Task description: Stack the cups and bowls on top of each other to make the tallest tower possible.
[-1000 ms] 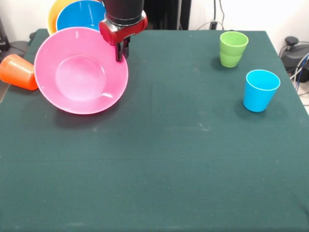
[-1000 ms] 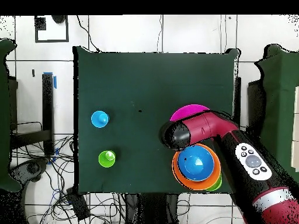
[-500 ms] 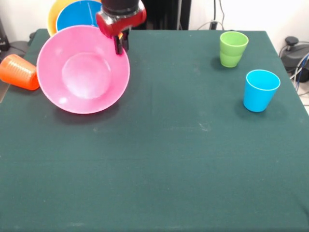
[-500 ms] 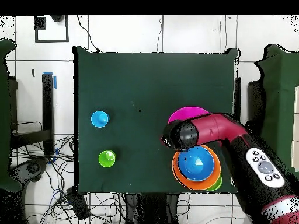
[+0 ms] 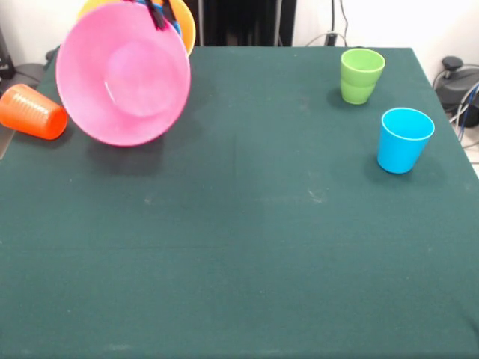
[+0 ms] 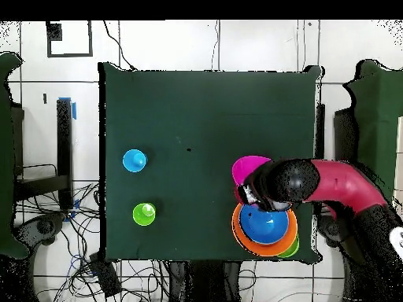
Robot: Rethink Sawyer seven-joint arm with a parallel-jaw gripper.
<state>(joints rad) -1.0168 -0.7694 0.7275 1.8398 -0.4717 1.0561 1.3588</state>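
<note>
Fingers [image 5: 159, 13] pinch the upper rim of the pink bowl [image 5: 123, 73], which hangs steeply tilted just beside the nested orange and blue bowls [image 6: 264, 225], its target, above the worktop [image 5: 247, 224].

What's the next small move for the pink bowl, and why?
Probably carry the pink bowl sideways over the blue bowl in the orange bowl and level it: the gripper holds its rim, and it hangs steeply tilted, off the table.
</note>
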